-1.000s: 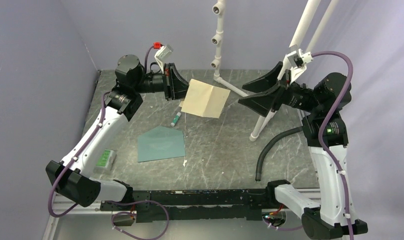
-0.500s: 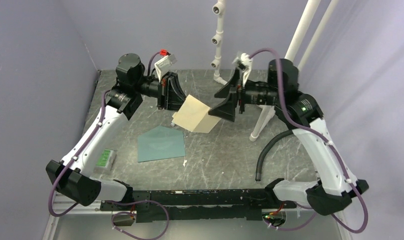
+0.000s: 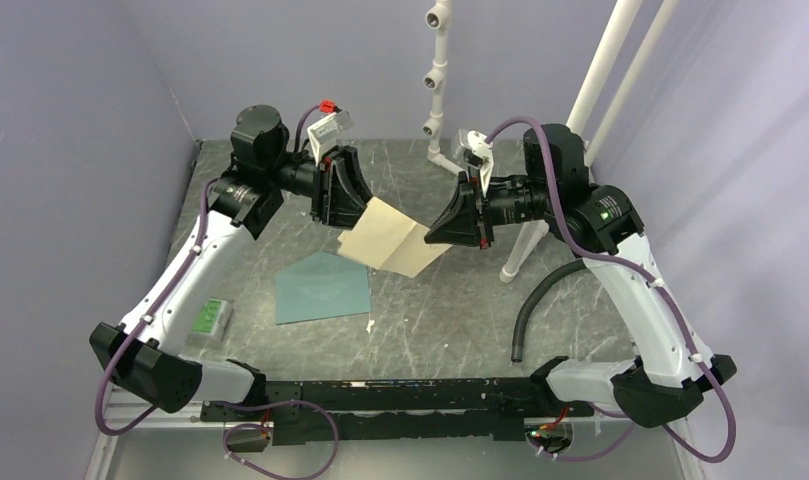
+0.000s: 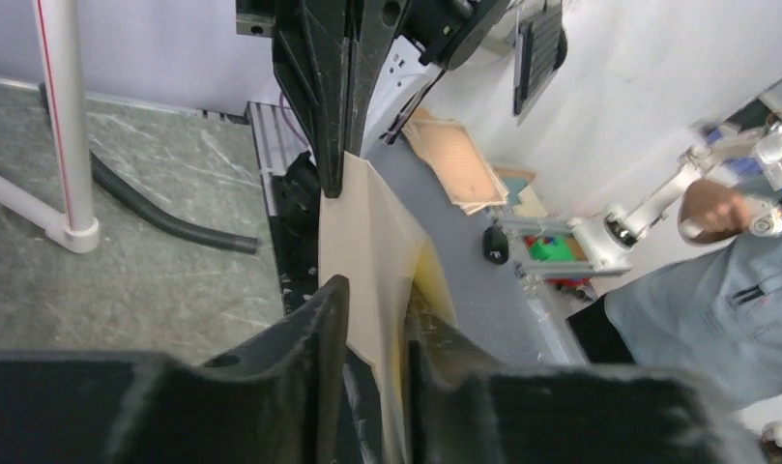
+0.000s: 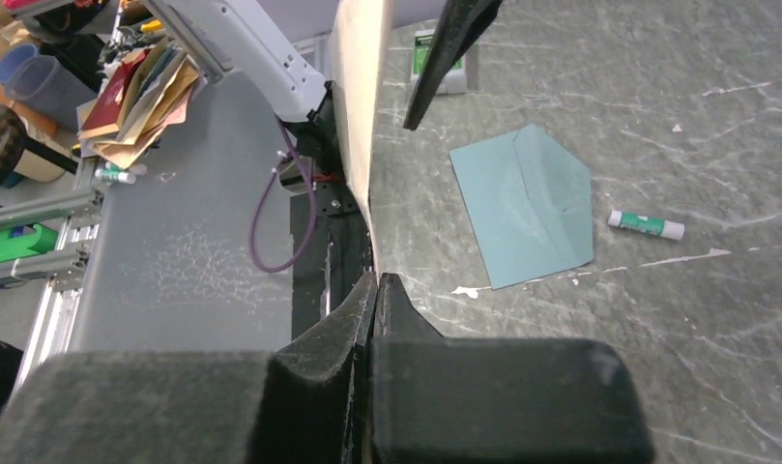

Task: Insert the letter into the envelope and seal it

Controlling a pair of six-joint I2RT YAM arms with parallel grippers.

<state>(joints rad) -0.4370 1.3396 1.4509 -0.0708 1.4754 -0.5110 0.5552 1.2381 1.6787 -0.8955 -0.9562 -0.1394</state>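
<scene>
The cream-tan letter (image 3: 390, 240), creased down the middle, hangs in the air above the table between both arms. My right gripper (image 3: 432, 238) is shut on its right edge; in the right wrist view the sheet (image 5: 353, 97) runs straight out from the pinched fingertips (image 5: 375, 280). My left gripper (image 3: 365, 203) is at the letter's left edge, and the paper (image 4: 367, 222) passes between its parted jaws (image 4: 372, 300). The teal envelope (image 3: 323, 288) lies flat on the table below and to the left of the letter, also seen in the right wrist view (image 5: 527, 203).
A green-and-white packet (image 3: 210, 318) lies by the left arm's lower link. A glue stick (image 5: 646, 224) lies beside the envelope. White pipe stands (image 3: 525, 250) rise at the back right, and a black hose (image 3: 535, 300) curves across the table there.
My right gripper swung in from the right and closed on the letter's right edge. My left gripper's jaws have parted. The letter has moved a little toward the front of the table.
</scene>
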